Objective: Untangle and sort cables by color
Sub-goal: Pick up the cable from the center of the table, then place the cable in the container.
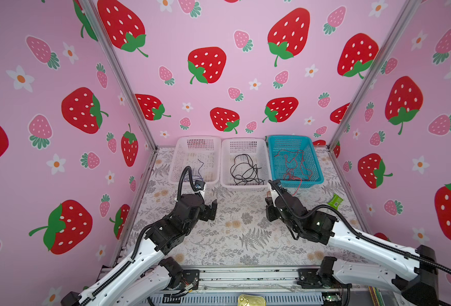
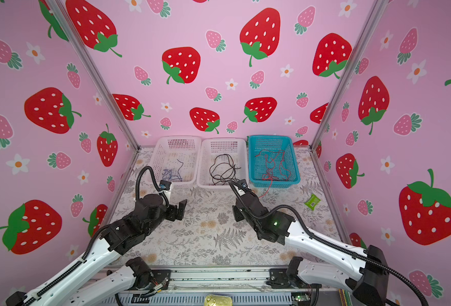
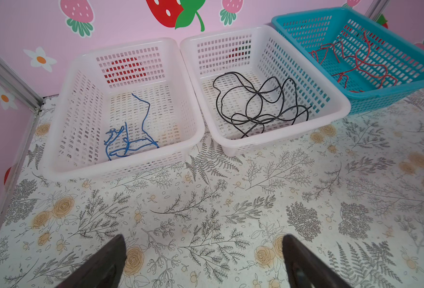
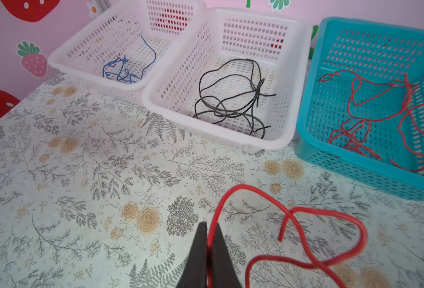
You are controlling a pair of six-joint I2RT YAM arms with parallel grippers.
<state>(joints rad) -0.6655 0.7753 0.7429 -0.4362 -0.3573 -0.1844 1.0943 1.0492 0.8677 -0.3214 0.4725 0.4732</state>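
Two robot arms reach over a floral-patterned worktop [image 3: 206,199] between strawberry-print walls. Nearest the camera, the right gripper [image 4: 209,225] is pinched tight on a red cable [image 4: 330,212], whose loose loops trail out in front of it. The left gripper [image 3: 203,238] hovers empty over the worktop, its jaws spread wide. Beyond them, three baskets stand side by side along the back wall. Blue cables [image 3: 127,147] lie in the left white basket [image 3: 121,167]. Black cables [image 3: 257,92] coil in the middle white basket [image 3: 280,136]. More red cables [image 4: 354,144] sprawl in the teal basket [image 4: 355,174], the one closest to the right arm. A small green packet [image 1: 335,200] lies on the worktop near the right wall.
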